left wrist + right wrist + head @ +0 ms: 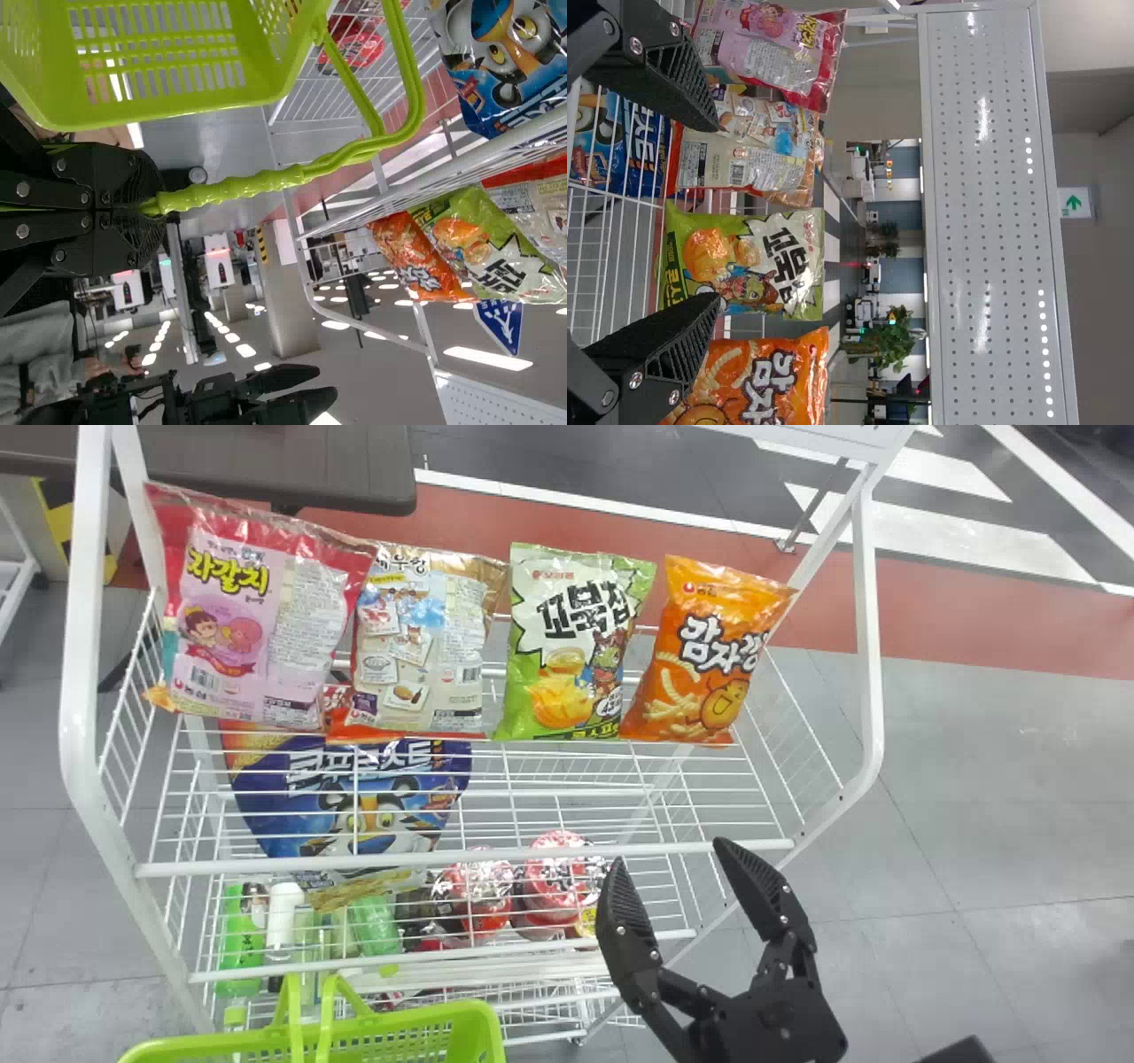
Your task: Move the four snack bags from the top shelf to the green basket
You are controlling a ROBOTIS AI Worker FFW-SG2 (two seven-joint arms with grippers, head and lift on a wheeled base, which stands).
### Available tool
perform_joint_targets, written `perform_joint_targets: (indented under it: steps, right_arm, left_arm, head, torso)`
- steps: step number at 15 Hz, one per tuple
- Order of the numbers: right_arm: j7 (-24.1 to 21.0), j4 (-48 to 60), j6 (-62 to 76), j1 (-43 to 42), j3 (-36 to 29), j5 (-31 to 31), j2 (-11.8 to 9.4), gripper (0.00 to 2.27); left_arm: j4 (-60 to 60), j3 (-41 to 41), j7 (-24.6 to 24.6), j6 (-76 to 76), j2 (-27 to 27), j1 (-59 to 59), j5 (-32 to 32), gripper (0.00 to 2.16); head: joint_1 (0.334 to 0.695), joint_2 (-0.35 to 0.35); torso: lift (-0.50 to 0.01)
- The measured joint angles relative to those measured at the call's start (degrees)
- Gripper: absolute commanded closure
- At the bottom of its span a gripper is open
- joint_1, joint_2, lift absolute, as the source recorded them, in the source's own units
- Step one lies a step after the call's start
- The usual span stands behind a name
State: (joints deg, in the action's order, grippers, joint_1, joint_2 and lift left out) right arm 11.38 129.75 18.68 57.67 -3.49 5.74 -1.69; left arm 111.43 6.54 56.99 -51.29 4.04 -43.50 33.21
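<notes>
Beyond the right claw (671, 853), its 2 fingers spread, 4 snack bags (567, 655) stand in 1 row on the top shelf (461, 859). To that claw's left is the green basket (456, 1036), its handle (235, 188) pinched in the left claw (155, 207).

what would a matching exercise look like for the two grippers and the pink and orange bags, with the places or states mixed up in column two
Column one
1. left gripper
2. right gripper
3. pink bag
4. orange bag

Column two
A. right end of the row of bags on the top shelf, in the head view
B. open, with nothing between its fingers
C. left end of that row, in the head view
D. shut on the handle of the green basket

Right pairs: 1-D, 2-B, 3-C, 4-A
</notes>
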Motion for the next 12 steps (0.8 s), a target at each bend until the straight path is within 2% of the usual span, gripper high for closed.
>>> perform_joint_targets:
  steps: [2, 5, 6, 7, 8, 12]
  right_arm:
    - [-0.4, -1.4, -0.3, -2.5, 0.4, 0.0, 0.1, 0.16]
    - [-2.1, -5.1, -8.2, -13.0, 5.3, -2.6, 0.1, 0.16]
    - [-2.6, -6.8, -12.4, -17.8, 8.1, -4.4, 0.1, 0.16]
    - [-3.7, -9.2, -16.7, -23.3, 11.3, -6.1, 0.1, 0.16]
    - [-4.7, -11.7, -19.6, -27.9, 13.9, -7.3, 0.1, 0.16]
    - [-5.4, -23.3, -25.3, -43.5, 21.1, -8.7, 1.4, 0.16]
  left_arm:
    - [-0.1, -0.3, 0.1, 0.0, 0.1, 0.1, 0.0, 1.67]
    - [-0.2, -1.0, 0.1, 0.0, 0.5, 0.6, -0.3, 1.67]
    - [-0.7, -1.0, 0.4, 0.0, 0.6, 0.9, -0.3, 1.67]
    - [-1.4, -1.1, 0.7, 0.0, 0.7, 1.4, -0.1, 1.67]
    - [-2.2, -1.1, 1.0, 0.0, 0.7, 1.8, 0.0, 1.67]
    - [-4.9, -1.1, 2.1, 0.0, 1.4, 3.7, 0.9, 1.67]
  head:
    - [0.695, -0.350]
    - [0.695, -0.336]
    - [0.695, -0.281]
    - [0.695, -0.174]
    - [0.695, -0.120]
    - [0.695, 0.045]
  torso:
    - [0.000]
    - [0.000]
    - [0.000]
    - [0.000]
    - [0.000]
    - [0.000]
